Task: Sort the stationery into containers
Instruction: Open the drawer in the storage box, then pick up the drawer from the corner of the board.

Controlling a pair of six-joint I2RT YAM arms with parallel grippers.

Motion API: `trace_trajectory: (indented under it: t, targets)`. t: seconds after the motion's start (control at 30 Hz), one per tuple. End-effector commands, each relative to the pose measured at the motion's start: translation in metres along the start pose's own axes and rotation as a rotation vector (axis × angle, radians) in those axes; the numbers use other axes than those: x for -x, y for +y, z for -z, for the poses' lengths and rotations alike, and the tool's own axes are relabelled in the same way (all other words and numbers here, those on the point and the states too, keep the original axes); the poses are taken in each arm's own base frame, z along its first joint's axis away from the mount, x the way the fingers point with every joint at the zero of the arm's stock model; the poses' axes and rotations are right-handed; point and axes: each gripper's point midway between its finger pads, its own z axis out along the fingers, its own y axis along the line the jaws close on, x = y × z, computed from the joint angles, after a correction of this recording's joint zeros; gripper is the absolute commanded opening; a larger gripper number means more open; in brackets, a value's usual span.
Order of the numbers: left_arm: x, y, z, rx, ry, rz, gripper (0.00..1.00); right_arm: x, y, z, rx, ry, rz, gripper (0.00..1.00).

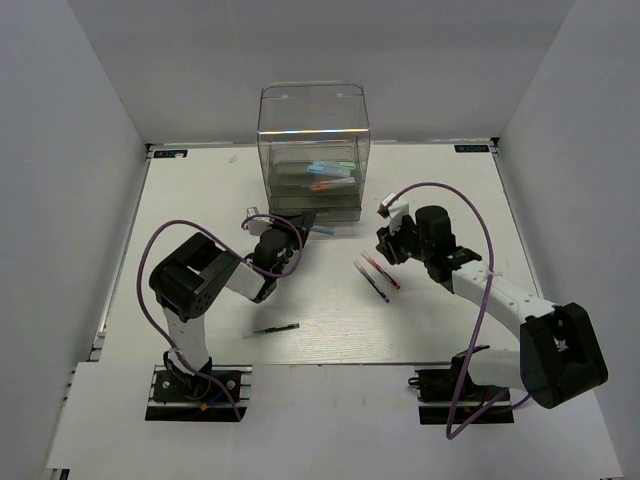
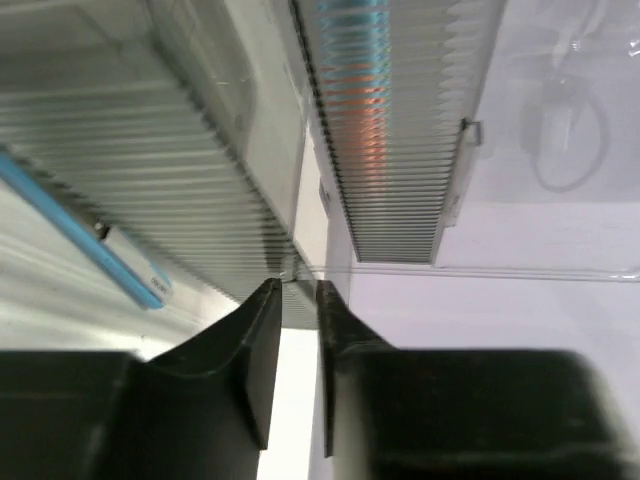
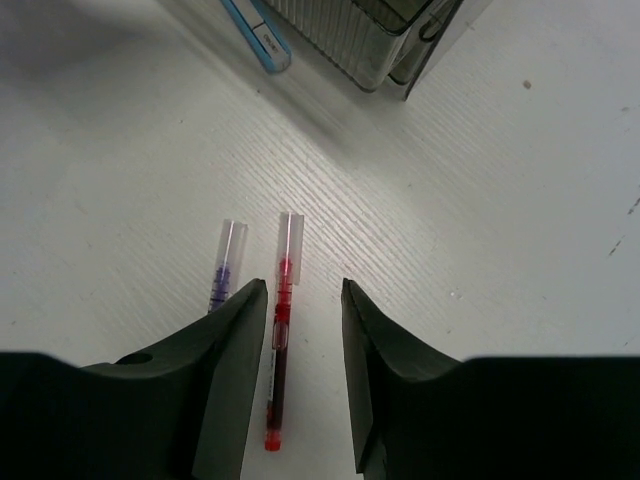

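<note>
The red pen [image 3: 281, 330] is thin, with a clear barrel and cap, and lies flat on the white table [image 3: 480, 200] between the fingers of the right gripper [image 3: 303, 287], which stand apart. The purple pen [image 3: 224, 262] lies just beside it, parallel, partly hidden by one finger. Both caps point away from the gripper, toward the drawer unit [image 3: 370, 40]. The left gripper [image 2: 297, 288], fingers slightly apart, is at the unit's base.

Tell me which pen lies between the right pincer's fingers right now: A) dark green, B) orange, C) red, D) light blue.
C: the right wrist view shows the red pen lying on the table between the open fingers of the right pincer, the purple pen just outside them.
</note>
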Motion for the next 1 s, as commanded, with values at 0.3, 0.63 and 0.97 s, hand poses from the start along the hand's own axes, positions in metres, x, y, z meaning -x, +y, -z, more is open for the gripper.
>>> trace_trajectory:
  t: [0.3,0.63,0.97]
  targets:
    - [0.002,-0.023,0.025,0.016,0.046,-0.060,0.69,-0.026,0.009,-0.005,0.085,0.171,-0.016,0.44]
    - [0.002,-0.002,0.077,0.177,0.166,-0.216,0.79,-0.075,0.018,-0.014,0.138,0.357,-0.013,0.44]
    - [0.028,0.029,0.151,0.457,0.228,-0.359,0.85,-0.105,0.017,-0.024,0.125,0.466,-0.015,0.42]
